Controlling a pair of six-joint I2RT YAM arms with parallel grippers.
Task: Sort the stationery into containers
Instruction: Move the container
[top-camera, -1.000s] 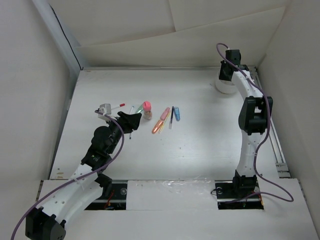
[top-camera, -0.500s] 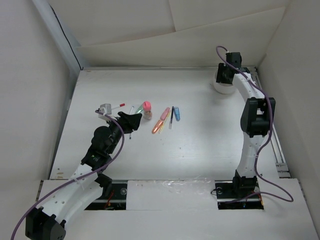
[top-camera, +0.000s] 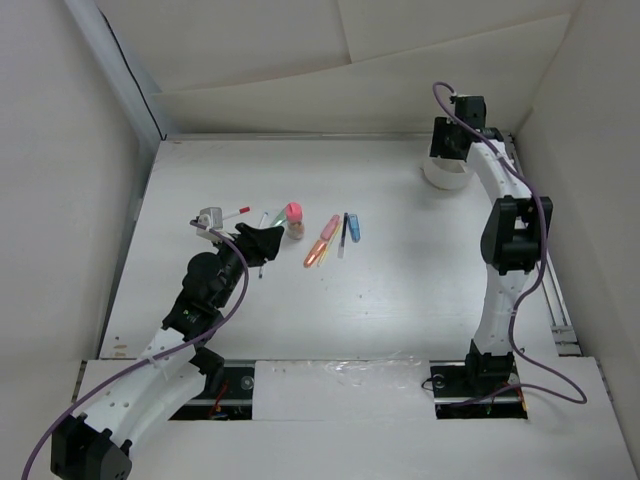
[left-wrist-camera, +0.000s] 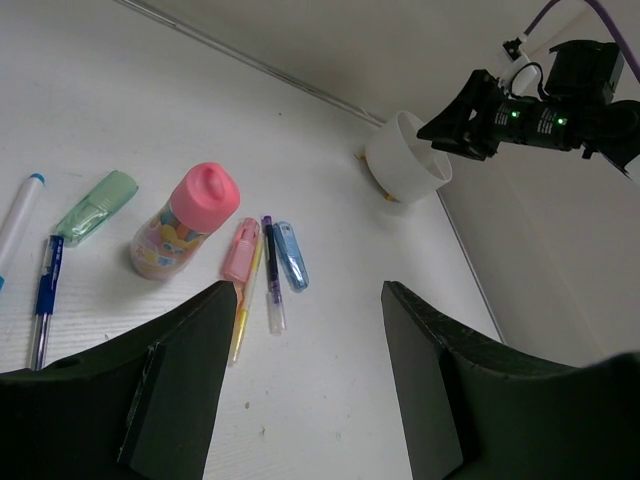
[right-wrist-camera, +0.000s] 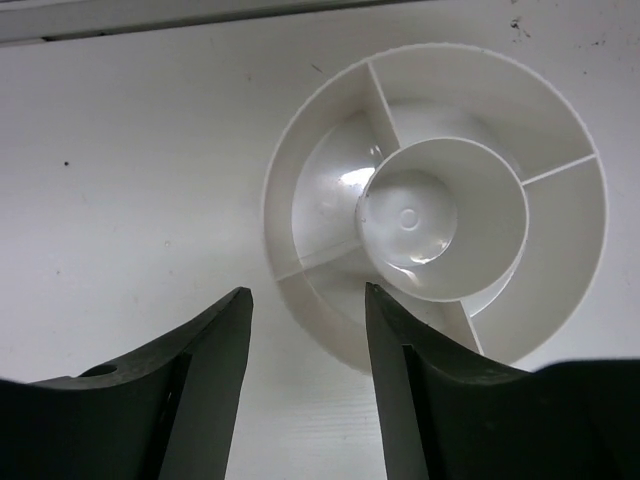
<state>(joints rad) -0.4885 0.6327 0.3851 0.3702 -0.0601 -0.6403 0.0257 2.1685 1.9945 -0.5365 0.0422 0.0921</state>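
Showing only at the right wrist: dividers (right-wrist-camera: 383, 105) inside cup (right-wrist-camera: 310, 190).

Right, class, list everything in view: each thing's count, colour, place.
divided cup: one, white, far right corner
bottle: one, pink cap, middle
highlighter: one, pink, right of bottle
slim pen: one, yellow, beside highlighter
thin pen: one, dark purple, between highlighter and blue marker
blue marker: one, blue, right end of row
green marker: one, green, left of bottle
blue pen: one, blue, left of green marker
white pen: one, white, red tip, far left
left tool: one, black, open, near green marker
right tool: one, black, open, over cup
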